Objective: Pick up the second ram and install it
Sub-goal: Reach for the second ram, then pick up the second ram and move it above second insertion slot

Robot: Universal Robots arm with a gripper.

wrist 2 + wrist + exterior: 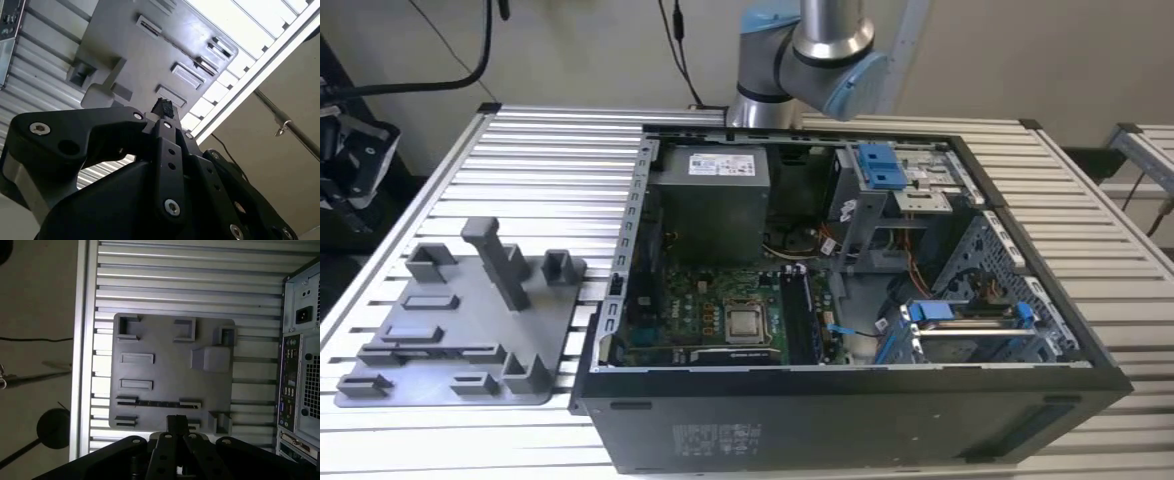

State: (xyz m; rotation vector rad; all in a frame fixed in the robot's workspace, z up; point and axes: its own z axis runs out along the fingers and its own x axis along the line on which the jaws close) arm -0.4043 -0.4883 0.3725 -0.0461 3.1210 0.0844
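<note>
Standing on its thin edge in 2 small holders of the grey plate (165,375), the second ram (155,403) shows in the first wrist view as a slim dark strip. Its long axis runs along the plate's edge and in line with the slats of the counter (200,290). One end points toward the computer case (854,420) and the other toward the counter's open side. No label on it can be made out from this angle.

The claw (177,421) hangs over the plate, pointing down at it, with its tips well above the ram and clear of it. Its 2 fingers look pressed together with nothing between them, and in the second wrist view the claw (162,107) reads as 1 dark tip against the plate. In the exterior view the arm (834,30) rises beyond the case, which sits just beside the plate on the exterior view's right.

A white label (724,163) inside the case carries print too small to read.
</note>
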